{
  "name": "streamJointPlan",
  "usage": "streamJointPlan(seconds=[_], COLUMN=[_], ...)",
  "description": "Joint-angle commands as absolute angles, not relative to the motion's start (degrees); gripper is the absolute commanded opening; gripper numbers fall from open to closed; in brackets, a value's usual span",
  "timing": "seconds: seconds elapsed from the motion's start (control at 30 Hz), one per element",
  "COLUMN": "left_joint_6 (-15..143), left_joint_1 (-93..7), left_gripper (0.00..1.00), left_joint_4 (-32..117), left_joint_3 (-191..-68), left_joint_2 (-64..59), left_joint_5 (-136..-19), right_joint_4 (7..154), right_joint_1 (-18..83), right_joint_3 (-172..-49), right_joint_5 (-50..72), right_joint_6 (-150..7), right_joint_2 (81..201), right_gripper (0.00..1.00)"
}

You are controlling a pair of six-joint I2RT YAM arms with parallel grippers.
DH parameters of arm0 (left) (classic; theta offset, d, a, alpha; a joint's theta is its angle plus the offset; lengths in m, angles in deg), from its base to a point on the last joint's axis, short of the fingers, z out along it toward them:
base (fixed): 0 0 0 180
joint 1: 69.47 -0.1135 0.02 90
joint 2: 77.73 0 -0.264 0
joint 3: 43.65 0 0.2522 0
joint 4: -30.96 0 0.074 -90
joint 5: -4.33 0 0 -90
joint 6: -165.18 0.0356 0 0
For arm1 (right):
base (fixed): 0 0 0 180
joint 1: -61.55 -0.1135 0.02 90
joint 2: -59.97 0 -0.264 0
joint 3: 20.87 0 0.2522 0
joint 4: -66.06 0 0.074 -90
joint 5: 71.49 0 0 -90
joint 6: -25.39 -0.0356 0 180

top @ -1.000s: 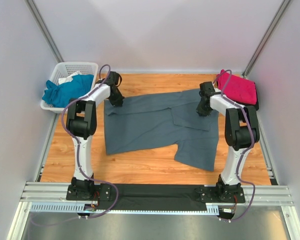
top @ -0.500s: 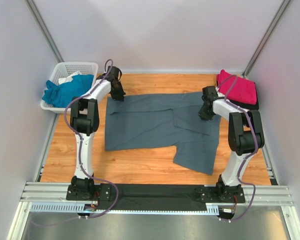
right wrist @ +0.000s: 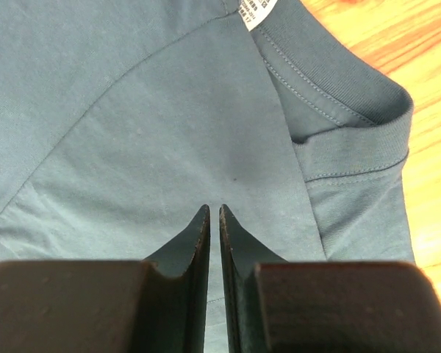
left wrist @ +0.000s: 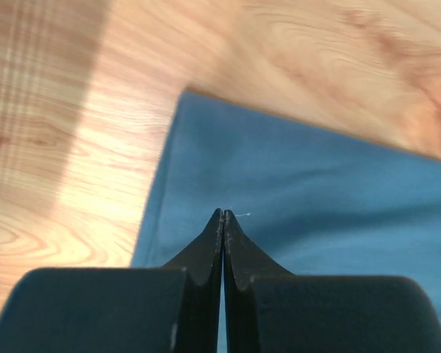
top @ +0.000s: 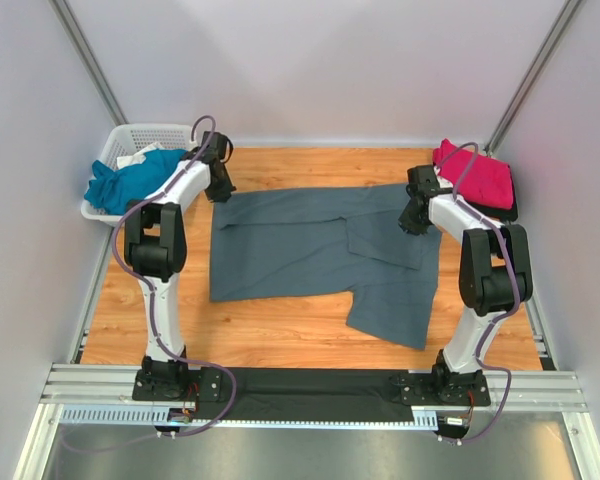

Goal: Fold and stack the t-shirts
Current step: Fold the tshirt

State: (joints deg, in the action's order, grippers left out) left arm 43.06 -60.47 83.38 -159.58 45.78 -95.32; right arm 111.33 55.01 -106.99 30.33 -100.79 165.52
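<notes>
Black left gripper (left wrist: 223, 213): fingers pressed together, tips over far-left corner of large dark slate-grey cotton t-shirt (top: 310, 240), which lies spread flat mid-table. Black right gripper (right wrist: 213, 209): fingers barely apart, thin slit between, over same shirt beside ribbed collar, far right. Magenta-pink t-shirt (top: 477, 175) folded, far-right corner. Teal-blue t-shirt (top: 130, 180) bunched in white lattice plastic basket (top: 160, 130), far left.

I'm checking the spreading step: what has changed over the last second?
The left gripper slid away from the bases and leftward, toward the basket. The right gripper rose slightly, almost in place. The grey t-shirt shifted slightly. No grip was visibly taken or released. The basket, teal t-shirt and pink t-shirt stayed put.
</notes>
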Motion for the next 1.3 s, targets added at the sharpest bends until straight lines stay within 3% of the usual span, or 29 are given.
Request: streamJointPlan(seconds=[0.0, 0.57, 1.07, 1.27], left_joint_6=[42.05, 39.85, 39.32, 43.43], left_joint_1=[-61.99, -65.25, -67.27, -67.71], left_gripper=[0.0, 0.0, 0.0, 0.0], left_joint_4=[84.63, 91.03, 93.85, 90.96], left_joint_3=[-160.6, -172.28, -184.5, -184.68], left_joint_2=[47.6, 58.05, 66.24, 64.23], left_joint_5=[-96.58, -92.35, -90.16, -86.22], right_joint_4=[110.85, 110.76, 111.72, 112.16], right_joint_1=[55.23, 55.23, 55.23, 55.22], right_joint_3=[-106.44, -101.43, -105.11, -106.96], right_joint_5=[30.11, 30.73, 31.34, 31.17], right_joint_6=[-100.99, -102.49, -101.96, -100.38], right_joint_2=[163.94, 165.61, 168.77, 168.95], right_gripper=[0.11, 0.09, 0.09, 0.09])
